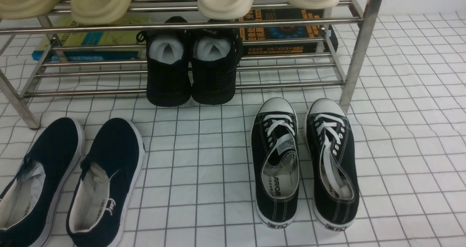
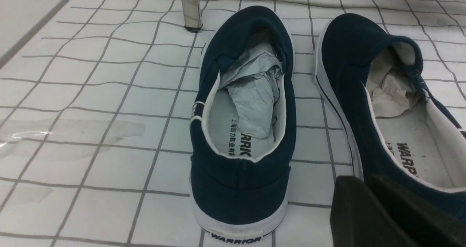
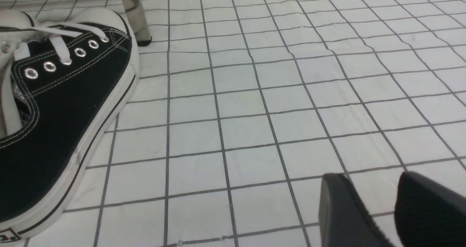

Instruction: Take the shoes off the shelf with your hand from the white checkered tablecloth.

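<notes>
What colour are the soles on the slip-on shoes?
White, under dark navy slip-on shoes; clearest in the left wrist view.

On my left wrist feed, "WARRIOR" reads in dark letters on the white heel tab of the left navy slip-on (image 2: 242, 130), and again on both insoles, beside a column of small Chinese characters too fine for me to read. In the front view, the left lace-up sneaker's (image 1: 275, 163) insole shows "ARRIOR". Print on the book (image 1: 282, 32) under the shelf (image 1: 182, 23) stays illegible.
</notes>
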Controlling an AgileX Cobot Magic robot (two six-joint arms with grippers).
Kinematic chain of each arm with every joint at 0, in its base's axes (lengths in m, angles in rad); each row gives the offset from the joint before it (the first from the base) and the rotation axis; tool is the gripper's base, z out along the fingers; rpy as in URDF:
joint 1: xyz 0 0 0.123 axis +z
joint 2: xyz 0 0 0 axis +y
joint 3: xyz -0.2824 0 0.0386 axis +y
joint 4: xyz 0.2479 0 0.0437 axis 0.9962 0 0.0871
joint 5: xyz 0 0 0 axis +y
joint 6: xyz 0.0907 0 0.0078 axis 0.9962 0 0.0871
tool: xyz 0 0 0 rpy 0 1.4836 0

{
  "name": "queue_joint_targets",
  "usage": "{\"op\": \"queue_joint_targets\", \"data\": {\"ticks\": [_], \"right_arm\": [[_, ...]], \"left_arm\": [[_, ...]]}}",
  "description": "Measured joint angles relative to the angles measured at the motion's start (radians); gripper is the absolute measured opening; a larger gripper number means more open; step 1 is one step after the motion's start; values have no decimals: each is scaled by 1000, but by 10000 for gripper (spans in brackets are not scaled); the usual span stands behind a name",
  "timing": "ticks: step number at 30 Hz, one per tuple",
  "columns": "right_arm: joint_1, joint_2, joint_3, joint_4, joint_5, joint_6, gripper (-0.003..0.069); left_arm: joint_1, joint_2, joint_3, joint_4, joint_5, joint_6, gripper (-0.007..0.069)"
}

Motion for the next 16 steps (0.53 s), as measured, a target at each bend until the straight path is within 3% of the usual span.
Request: {"op": "queue_joint_targets", "data": {"ticks": [16], "right_arm": [[0,0,0,0,0,0,241]], "left_arm": [[0,0,0,2,2,0,80]]}}
